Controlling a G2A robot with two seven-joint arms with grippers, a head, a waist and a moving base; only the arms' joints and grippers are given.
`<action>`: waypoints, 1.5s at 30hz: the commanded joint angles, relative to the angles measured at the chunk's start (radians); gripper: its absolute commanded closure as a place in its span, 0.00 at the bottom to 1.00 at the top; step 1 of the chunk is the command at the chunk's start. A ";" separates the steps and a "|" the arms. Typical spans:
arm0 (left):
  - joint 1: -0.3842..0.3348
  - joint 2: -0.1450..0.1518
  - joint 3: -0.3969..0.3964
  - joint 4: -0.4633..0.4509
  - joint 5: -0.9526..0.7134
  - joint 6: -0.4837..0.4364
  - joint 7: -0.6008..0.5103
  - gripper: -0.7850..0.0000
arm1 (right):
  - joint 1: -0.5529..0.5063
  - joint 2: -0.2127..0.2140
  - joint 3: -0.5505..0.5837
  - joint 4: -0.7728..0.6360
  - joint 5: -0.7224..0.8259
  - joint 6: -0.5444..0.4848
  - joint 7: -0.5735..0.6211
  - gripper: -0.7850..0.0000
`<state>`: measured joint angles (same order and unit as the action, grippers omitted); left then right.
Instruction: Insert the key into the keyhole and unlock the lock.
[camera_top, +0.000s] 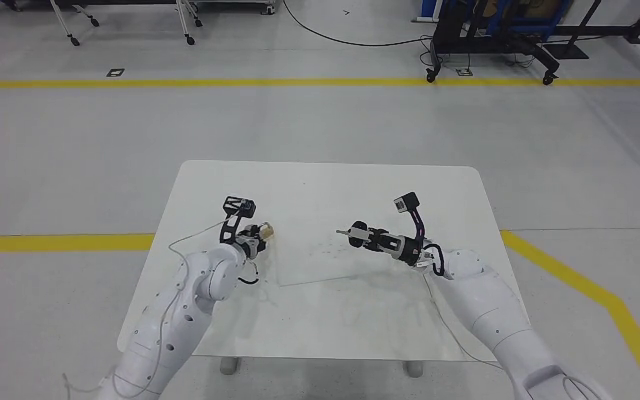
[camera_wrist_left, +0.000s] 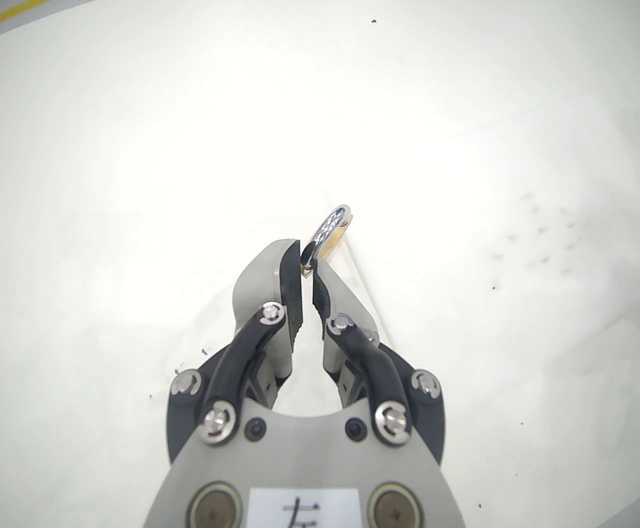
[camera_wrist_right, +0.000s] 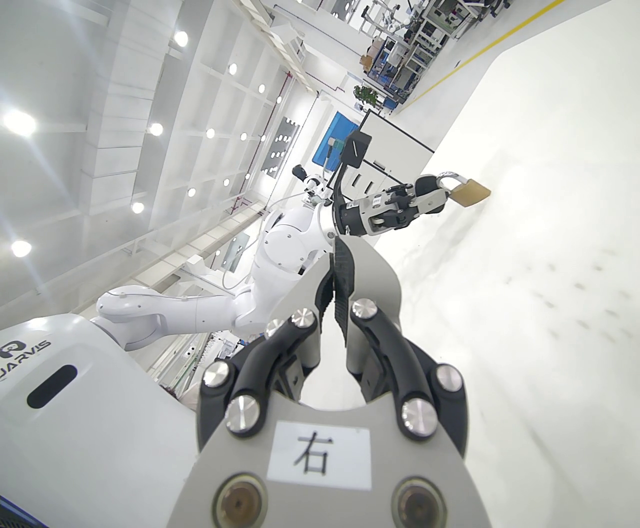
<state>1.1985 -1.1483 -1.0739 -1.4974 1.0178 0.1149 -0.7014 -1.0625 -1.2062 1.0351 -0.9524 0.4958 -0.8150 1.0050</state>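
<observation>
Top view: right tool (camera_top: 353, 234) grips key (camera_top: 342, 233) | right wrist: left tool (camera_wrist_right: 442, 192), lock (camera_wrist_right: 471, 193)

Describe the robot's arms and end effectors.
The left arm and right arm are smooth, rounded white shells, each trailed by a thin cable. The left end effector and right end effector match: grey metal bodies, black linkages, silver screws, ribbed black pads, and a white label bearing one black character. A black camera bracket sits on each wrist.
</observation>
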 joint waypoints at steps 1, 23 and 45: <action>0.000 0.000 0.001 0.002 0.009 -0.006 -0.016 1.00 | 0.000 0.000 0.000 0.000 0.000 0.000 0.000 1.00; -0.015 -0.017 0.011 0.023 0.024 -0.022 -0.030 0.28 | 0.000 0.000 0.000 0.000 0.000 0.000 0.000 1.00; -0.017 -0.035 0.007 0.054 0.008 -0.048 0.058 1.00 | 0.000 0.000 0.000 0.000 0.000 0.000 0.000 1.00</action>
<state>1.1786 -1.1834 -1.0608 -1.4396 1.0403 0.0760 -0.6486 -1.0625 -1.2062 1.0351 -0.9524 0.4958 -0.8150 1.0050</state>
